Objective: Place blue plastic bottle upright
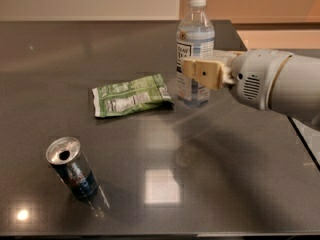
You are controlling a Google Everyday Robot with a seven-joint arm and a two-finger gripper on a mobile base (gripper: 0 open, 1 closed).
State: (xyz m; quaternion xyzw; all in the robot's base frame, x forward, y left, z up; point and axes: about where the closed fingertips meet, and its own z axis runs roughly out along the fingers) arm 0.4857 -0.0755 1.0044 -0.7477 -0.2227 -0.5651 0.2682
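The blue plastic bottle is held upright above the dark table, at the back right of the middle. It is clear and bluish, with a white cap and a white-and-blue label. My gripper reaches in from the right on a white arm. Its tan tip is in front of the bottle's lower half and hides part of the label. It holds the bottle.
A green snack bag lies flat just left of the bottle. A dark blue drink can with an open silver top stands at the front left. The table's right edge runs under the arm.
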